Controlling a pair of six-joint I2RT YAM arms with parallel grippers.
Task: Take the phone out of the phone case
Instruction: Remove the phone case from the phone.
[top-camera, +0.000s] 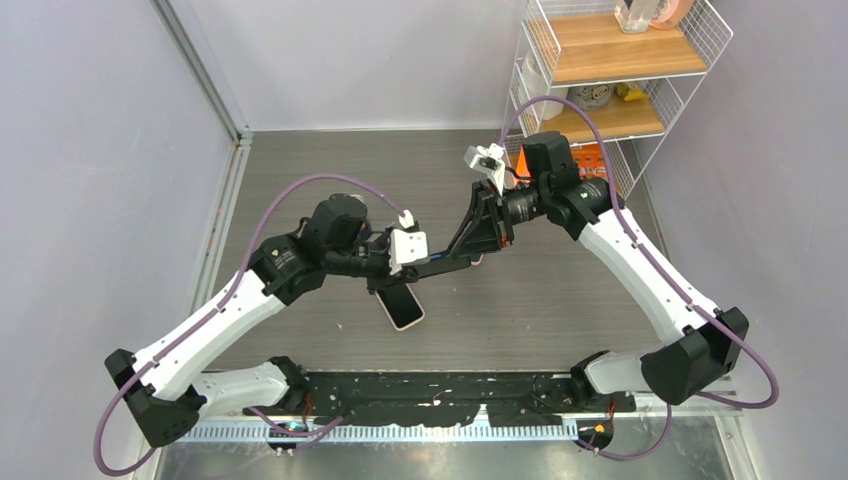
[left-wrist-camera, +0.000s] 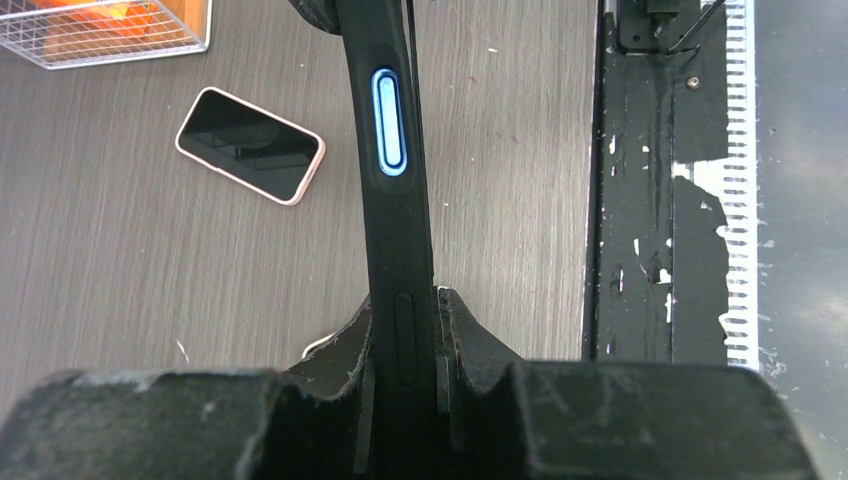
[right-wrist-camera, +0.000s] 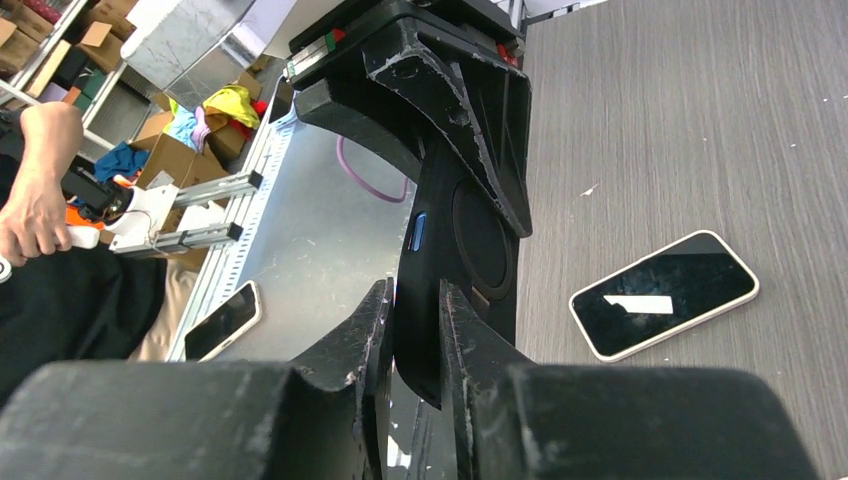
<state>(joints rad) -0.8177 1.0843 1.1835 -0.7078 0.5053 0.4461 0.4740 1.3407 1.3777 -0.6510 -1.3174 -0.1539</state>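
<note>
The phone (top-camera: 403, 306) is still in the case; other phones, black screen up with pale pink rims, lie flat on the table; they also show in the left wrist view (left-wrist-camera: 250, 145) and the right wrist view (right-wrist-camera: 663, 293). The black phone case (top-camera: 455, 262) hangs in the air between both grippers. My left gripper (left-wrist-camera: 405, 330) is shut on one end of the case (left-wrist-camera: 392, 150), seen edge-on with a blue-ringed button. My right gripper (right-wrist-camera: 415, 320) is shut on the other end of the case (right-wrist-camera: 455, 250), near its round ring. In the top view the left gripper (top-camera: 438, 266) and right gripper (top-camera: 480, 248) almost meet.
A wire shelf rack (top-camera: 620, 70) with wooden shelves stands at the back right, with an orange item at its foot. A wire basket corner (left-wrist-camera: 100, 30) lies beyond a phone on the table. A black mat strip (top-camera: 430, 395) runs along the near table edge.
</note>
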